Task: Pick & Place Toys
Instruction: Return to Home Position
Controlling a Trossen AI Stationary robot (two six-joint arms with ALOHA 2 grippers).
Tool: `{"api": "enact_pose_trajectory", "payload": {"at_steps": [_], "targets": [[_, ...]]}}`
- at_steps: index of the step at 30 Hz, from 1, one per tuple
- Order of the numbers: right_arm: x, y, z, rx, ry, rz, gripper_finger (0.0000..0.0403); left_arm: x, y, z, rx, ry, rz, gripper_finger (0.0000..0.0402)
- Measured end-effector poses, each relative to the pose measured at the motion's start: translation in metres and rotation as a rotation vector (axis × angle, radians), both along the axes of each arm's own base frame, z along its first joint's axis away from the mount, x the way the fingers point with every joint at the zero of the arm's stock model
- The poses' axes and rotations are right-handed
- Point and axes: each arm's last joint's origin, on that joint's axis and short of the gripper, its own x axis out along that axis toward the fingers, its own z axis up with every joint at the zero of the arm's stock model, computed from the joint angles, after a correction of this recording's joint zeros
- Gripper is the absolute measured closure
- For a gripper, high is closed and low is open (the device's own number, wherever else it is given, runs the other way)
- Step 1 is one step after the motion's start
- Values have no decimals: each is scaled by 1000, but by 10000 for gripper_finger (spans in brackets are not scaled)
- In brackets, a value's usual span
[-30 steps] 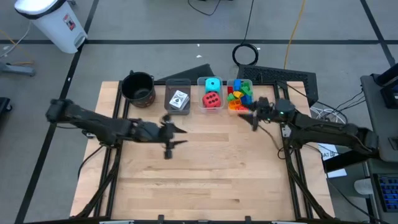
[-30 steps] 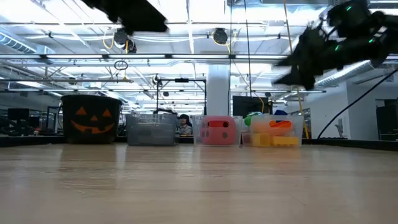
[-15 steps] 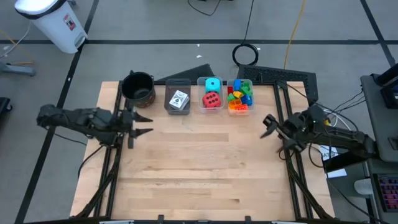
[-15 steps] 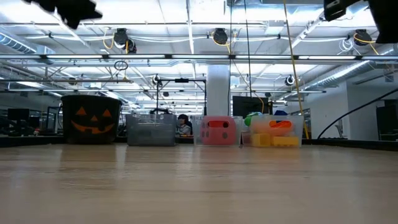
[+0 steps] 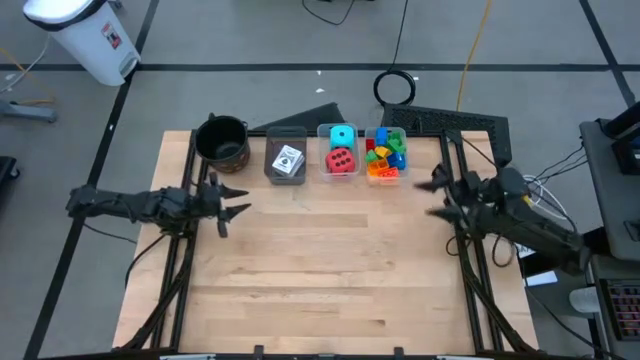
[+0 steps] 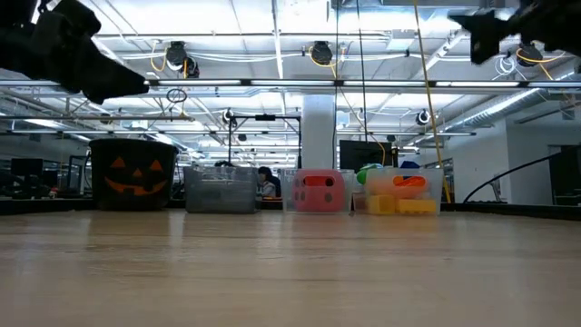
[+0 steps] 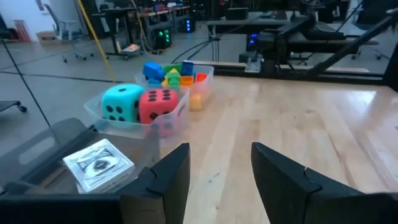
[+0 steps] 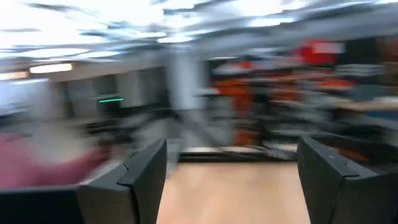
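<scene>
Toys fill three bins (image 5: 285,133) in the high view's upper centre: white cards (image 5: 288,160) leftmost, cyan cube (image 5: 341,135) and red cube (image 5: 341,160) in the middle, coloured bricks (image 5: 384,155) rightmost. Left gripper (image 5: 240,200), centre-left, and right gripper (image 5: 432,198), centre-right, hang empty with fingers spread.

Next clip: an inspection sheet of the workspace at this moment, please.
Surface: wooden table, no toys loose on it.
Job's things: bricks in the right clear bin; red cube and cyan cube in the middle clear bin; cards in the grey bin.
Clutter: black pot at the row's left end.
Hands: left hand open, empty, near the table's left edge; right hand open, empty, near its right edge.
Cables: yellow cable and black cable coil on the floor beyond the table.
Surroundings: white bin on the floor; person far behind.
</scene>
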Motion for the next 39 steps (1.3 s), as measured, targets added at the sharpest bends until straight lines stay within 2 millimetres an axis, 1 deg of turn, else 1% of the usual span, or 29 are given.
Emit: {"api": "enact_pose_trajectory", "payload": {"at_steps": [3,5,7,9,12,15,20,24,26,30,34,39], "targets": [[-3,-8,-11,54,60,-286,155,-7,3,-3,-6,2,10,227],[-2,-13,-22,80,118,-416,156,-11,4,-2,-24,-15,20,227],[3,-17,-35,94,142,-457,156,-15,5,-2,-27,-27,21,226],[9,-19,-47,87,119,-459,156,-16,5,-2,-27,-26,18,227],[18,-20,-73,91,110,-444,156,-18,5,-2,-25,-30,16,227],[19,-16,-63,53,-9,-417,156,-18,5,-2,-26,-31,15,227],[25,-12,-73,36,88,-456,156,-18,5,-3,-24,-27,9,227],[29,-7,-85,-26,208,-597,156,-19,5,-2,-54,-40,14,226],[30,-1,-86,-55,213,-641,156,-18,4,-5,-71,-50,5,227],[30,10,-85,-126,201,-690,156,-14,4,-18,-46,-25,0,227],[30,20,-82,-161,166,-655,155,-13,4,-23,-35,-17,-1,226],[30,27,-87,-147,212,-574,156,-13,4,-23,-42,-21,0,227]]}}
